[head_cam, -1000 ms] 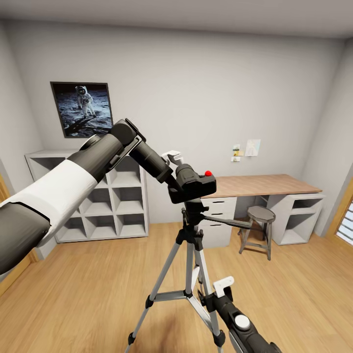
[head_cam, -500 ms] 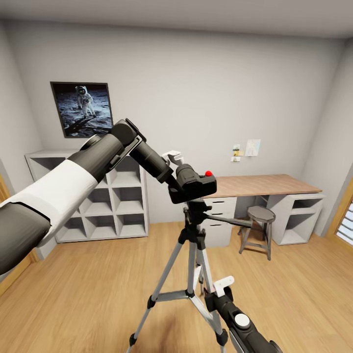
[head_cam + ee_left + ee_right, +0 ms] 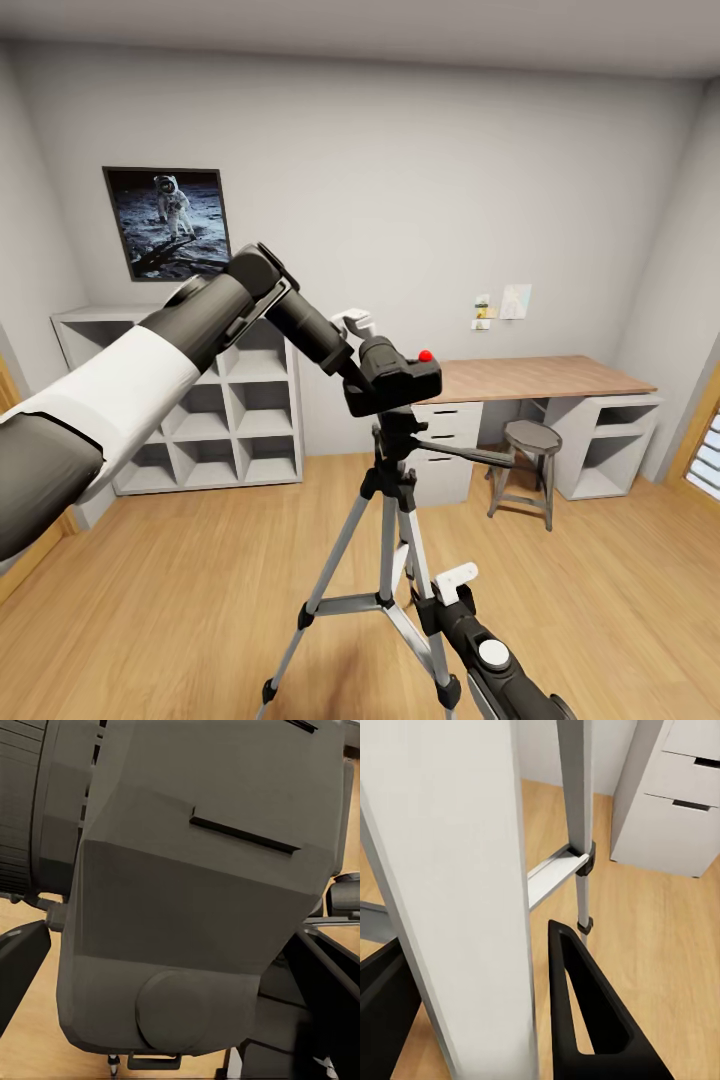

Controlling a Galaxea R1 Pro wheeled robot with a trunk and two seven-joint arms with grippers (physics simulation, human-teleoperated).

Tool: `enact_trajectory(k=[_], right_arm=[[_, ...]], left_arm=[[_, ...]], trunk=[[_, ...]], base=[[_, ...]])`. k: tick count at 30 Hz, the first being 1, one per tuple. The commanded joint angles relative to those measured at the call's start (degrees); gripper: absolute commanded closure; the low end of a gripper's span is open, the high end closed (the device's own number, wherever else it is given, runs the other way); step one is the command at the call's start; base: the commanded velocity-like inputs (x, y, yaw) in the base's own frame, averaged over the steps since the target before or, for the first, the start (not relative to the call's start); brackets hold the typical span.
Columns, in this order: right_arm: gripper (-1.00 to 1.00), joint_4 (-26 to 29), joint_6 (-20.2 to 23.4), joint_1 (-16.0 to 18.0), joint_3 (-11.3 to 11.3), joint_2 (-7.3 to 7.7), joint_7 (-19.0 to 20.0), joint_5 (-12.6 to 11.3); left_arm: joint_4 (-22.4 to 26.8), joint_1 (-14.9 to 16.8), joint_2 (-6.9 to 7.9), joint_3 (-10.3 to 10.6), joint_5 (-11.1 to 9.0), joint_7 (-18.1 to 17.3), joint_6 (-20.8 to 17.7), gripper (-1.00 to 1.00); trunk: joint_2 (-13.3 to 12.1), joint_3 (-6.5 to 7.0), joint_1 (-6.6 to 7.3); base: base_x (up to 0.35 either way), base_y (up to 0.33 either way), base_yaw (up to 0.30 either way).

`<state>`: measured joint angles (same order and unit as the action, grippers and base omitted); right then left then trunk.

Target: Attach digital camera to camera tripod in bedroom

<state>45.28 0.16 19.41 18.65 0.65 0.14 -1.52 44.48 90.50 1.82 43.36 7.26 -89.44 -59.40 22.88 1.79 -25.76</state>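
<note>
The small black digital camera with a red top button (image 3: 394, 376) sits right atop the black head of the silver-legged camera tripod (image 3: 388, 520), standing on the light wood plank floor (image 3: 180, 570). The left gripper (image 3: 356, 362) clamps the camera. The right gripper (image 3: 472, 1020) stands open astride one silver tripod leg.

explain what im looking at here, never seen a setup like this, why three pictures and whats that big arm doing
It is a simulated two-armed robot in a bedroom. The wide picture comes from its head; the other two come from cameras near each gripper. The left gripper holds the camera right over the tripod head; whether they touch is unclear. Its wrist view shows the camera body close up between dark fingers. The right gripper is low, its fingers either side of a tripod leg. Behind are shelves, a desk and a stool.
</note>
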Motion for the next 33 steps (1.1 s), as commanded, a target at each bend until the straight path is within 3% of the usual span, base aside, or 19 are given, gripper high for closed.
enact_trajectory(k=[1, 10, 31, 33], right_arm=[[1.0, 0.0, 0.0, 0.0, 0.2, 0.05, 0.0, -0.2], [1.0, 0.0, -0.2, 0.0, 0.2, 0.05, 0.0, -0.2], [1.0, -1.8, -0.4, 0.0, 0.2, 0.05, 0.0, -0.1], [1.0, -1.8, -0.4, 0.0, 0.2, 0.05, 0.0, -0.1]], left_arm=[[0.1, 0.0, 0.03, 0.5, 0.6, -0.6, -0.6, 1.0], [0.0, 0.0, -0.54, 1.9, 0.6, -0.6, -0.6, 1.0], [0.0, 0.0, -0.56, 2.0, 0.6, -0.6, -0.6, 1.0], [-1.9, 0.0, -0.6, 1.9, 0.6, -0.6, -0.6, 1.0]], trunk=[[0.0, -0.03, -0.02], [0.0, -0.03, -0.02], [0.0, -0.03, -0.02], [0.0, -0.03, -0.02]], base=[[0.0, 0.0, 0.0], [0.0, 0.0, 0.0], [0.0, 0.0, 0.0], [0.0, 0.0, 0.0]])
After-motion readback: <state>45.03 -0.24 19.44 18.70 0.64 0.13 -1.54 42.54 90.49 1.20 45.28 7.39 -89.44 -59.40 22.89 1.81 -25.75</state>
